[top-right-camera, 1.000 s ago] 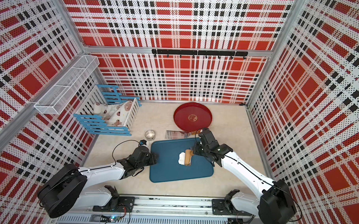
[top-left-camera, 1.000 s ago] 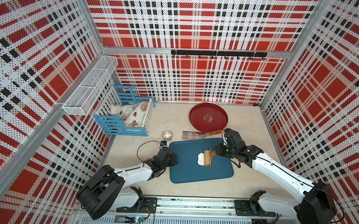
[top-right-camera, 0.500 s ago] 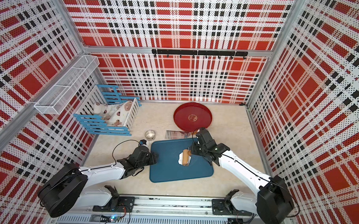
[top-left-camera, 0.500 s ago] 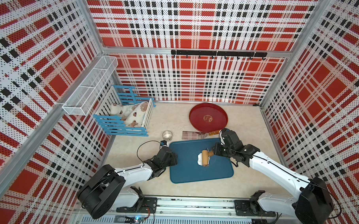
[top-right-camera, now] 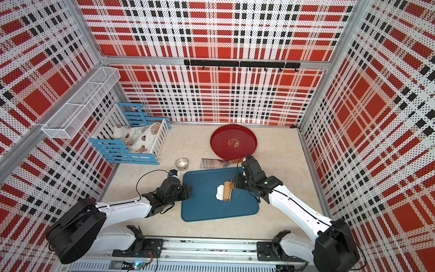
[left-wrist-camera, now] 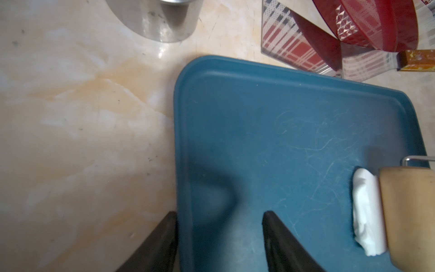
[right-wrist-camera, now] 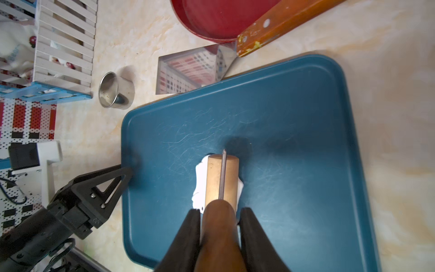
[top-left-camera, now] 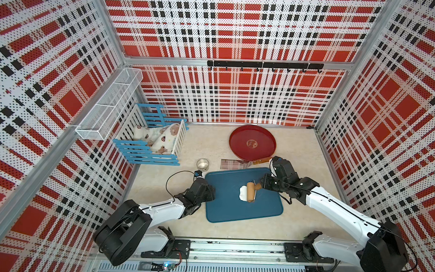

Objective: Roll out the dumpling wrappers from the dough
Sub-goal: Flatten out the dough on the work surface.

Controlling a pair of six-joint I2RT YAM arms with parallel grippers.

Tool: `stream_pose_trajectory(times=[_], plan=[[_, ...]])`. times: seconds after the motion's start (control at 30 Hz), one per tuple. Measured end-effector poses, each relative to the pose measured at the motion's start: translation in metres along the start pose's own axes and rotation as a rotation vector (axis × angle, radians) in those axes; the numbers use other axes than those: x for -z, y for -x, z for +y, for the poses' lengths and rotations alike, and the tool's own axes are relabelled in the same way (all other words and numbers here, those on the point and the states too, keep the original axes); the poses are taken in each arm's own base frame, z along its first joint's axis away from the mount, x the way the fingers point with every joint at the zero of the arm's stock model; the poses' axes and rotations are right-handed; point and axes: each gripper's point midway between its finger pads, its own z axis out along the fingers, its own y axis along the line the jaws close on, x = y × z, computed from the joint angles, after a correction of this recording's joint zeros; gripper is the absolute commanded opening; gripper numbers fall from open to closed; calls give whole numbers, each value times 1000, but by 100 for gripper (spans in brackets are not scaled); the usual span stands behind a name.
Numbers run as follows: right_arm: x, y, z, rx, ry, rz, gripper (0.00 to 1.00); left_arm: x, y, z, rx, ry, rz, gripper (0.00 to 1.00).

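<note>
The right gripper (right-wrist-camera: 220,210) was clamped on the handle of the wooden roller (top-left-camera: 251,194), and the drum sat on top of the dough (top-left-camera: 242,193), out near the middle of the blue tray (top-left-camera: 224,206). The drum's long axis ran from the back wall's side toward the rail, crosswise to the handle, so it looked set to roll sideways between the two arms. Most of the dough that showed, a thick ragged white lip, lay on the drum's far side from that claw, toward the left arm; only a sliver peeked out on the claw's side. The next stroke, I'd guess, needed to push away from the right arm. The left gripper (left-wrist-camera: 220,213) stood with jaws apart, straddling the tray's rim and gripping nothing, well apart from the dough.
</note>
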Motion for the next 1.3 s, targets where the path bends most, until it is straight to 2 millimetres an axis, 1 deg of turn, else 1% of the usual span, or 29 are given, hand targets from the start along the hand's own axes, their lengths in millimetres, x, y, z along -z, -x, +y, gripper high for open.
stream_pose_trajectory(times=[0.17, 0.33, 0.43, 0.5, 0.57, 0.67, 0.8, 0.93, 1.03, 1.2, 1.3], plan=[[-2, -1, -2, 6, -5, 7, 0, 0, 0, 0, 0, 0, 0, 61], [-8, -5, 4, 19, 5, 24, 0, 0, 0, 0, 0, 0, 0, 60], [-15, -9, 15, 42, 17, 40, 0, 0, 0, 0, 0, -1, 0, 59], [-23, -11, 27, 52, 47, 46, 0, 0, 0, 0, 0, 0, 0, 59], [-25, -12, 32, 51, 58, 48, 0, 0, 0, 0, 0, -1, -1, 59], [-22, -9, 31, 44, 62, 36, 0, 0, 0, 0, 1, 0, -1, 59], [-16, -4, 22, 20, 61, 16, 0, 0, 0, 0, 2, 0, -1, 59], [-7, -2, 8, 0, 39, 8, 0, 0, 1, 1, 3, 1, -3, 59], [-6, -4, -1, -5, 16, 15, 0, 0, 1, 1, 3, 1, -2, 59], [-12, -8, 4, 8, 15, 35, 0, 0, 1, 1, 3, 1, -2, 59], [-19, -10, 15, 27, 22, 42, 0, 0, 1, 1, 3, 1, -2, 59]])
